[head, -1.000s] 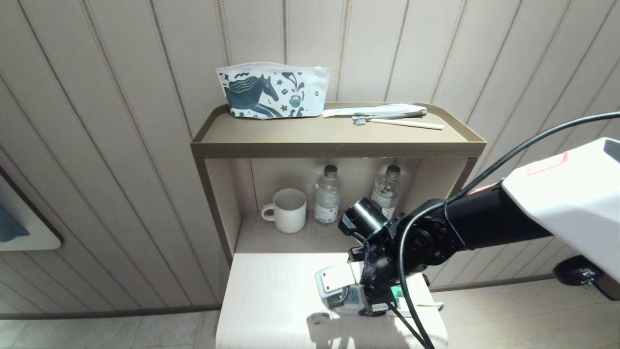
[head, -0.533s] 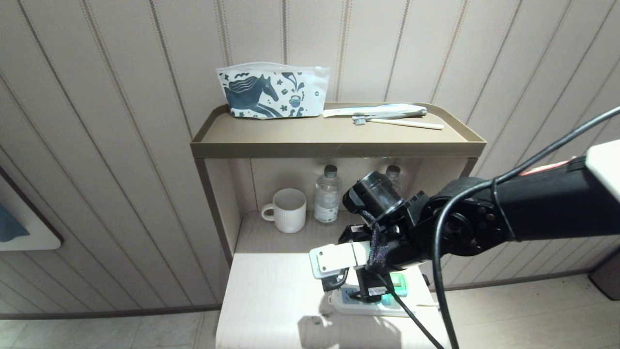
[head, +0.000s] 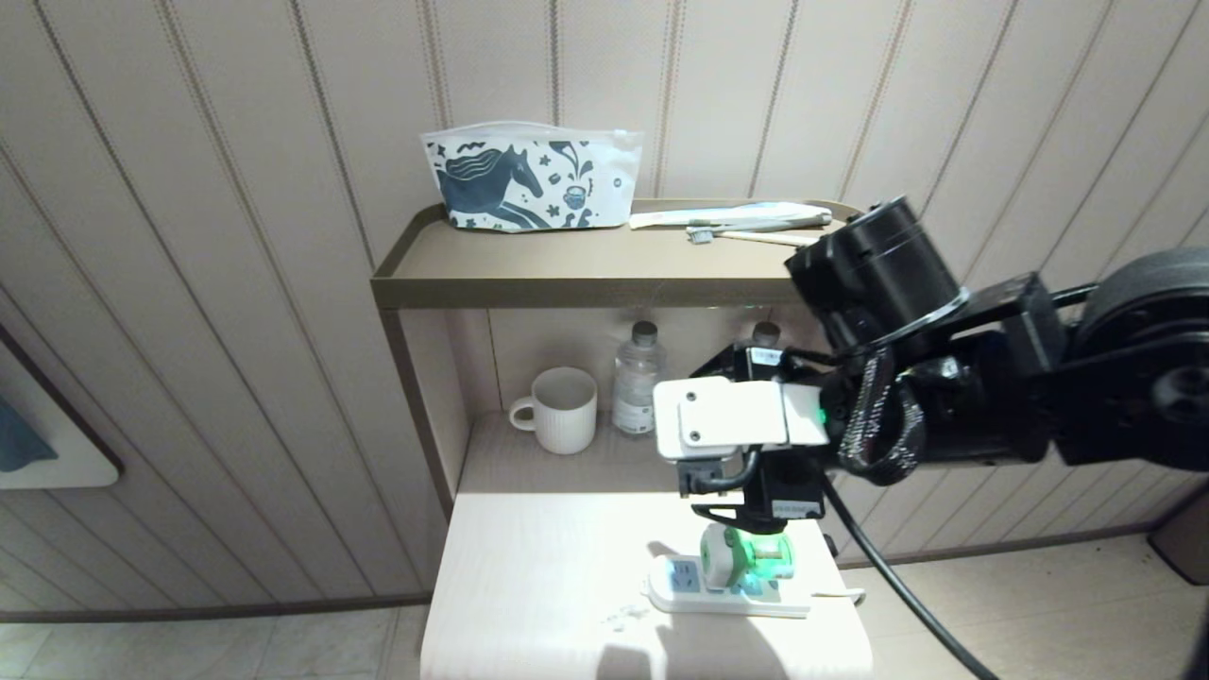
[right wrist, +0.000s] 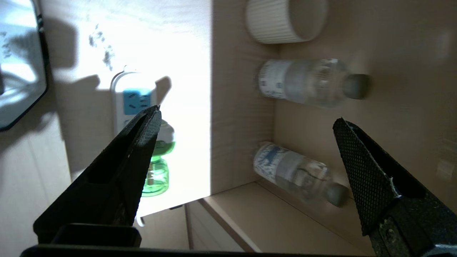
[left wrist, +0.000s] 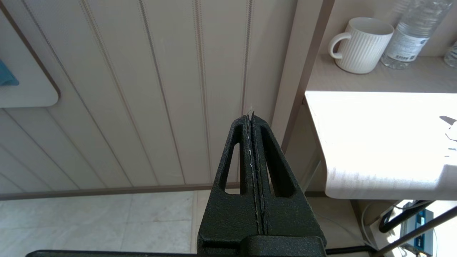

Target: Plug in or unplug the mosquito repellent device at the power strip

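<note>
Sitting below right pincer (right wrist: 246,117): mosquito repellent device (head: 739,557)

Looks like a hotel or guest bedroom corner. Walls are padded beige panelling (head: 236,312) with stitched vertical seams, pale floor tiles (head: 1039,614) below. Small open brown shelf unit (head: 661,283) against the wall, with a toiletry pouch (head: 529,179) printed with a horse, a toothbrush (head: 784,238) and toothpaste tube (head: 727,216) on top. The niche under it holds a ribbed white mug (head: 559,409) and two sealed water bottles (head: 638,380), guest-amenity style. A light wood table (head: 529,586) in front carries a power strip (head: 727,597) with a plug-in mosquito repellent (head: 741,557) on it. Domestic, lodging-type furnishing; no kitchen or workshop gear visible.
</note>
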